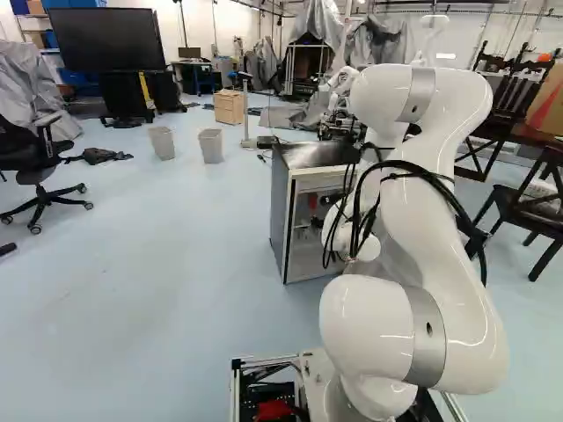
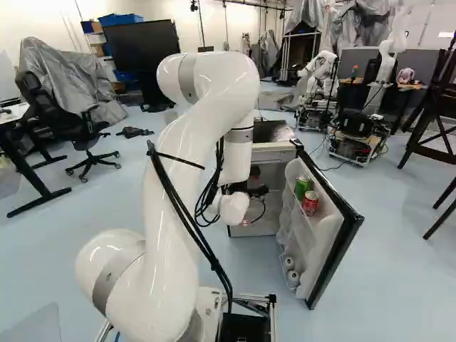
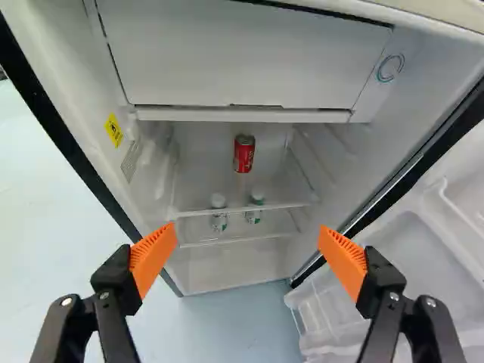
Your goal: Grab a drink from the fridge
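My gripper is at the mouth of the open fridge, in front of its interior. In the wrist view the gripper stands wide open, nothing between its orange pads. Ahead of it, a red can stands upright on the upper shelf, towards the back. Two small white-capped bottles are lower down, below that can. On the racks of the open door stand a green can and a red can, with pale round items lower down.
The door swings out to the gripper's side, its black edge reaching towards the base. Inside, a white freezer compartment overhangs the upper shelf. Two grey bins and an office chair stand farther left. Another robot is behind the fridge.
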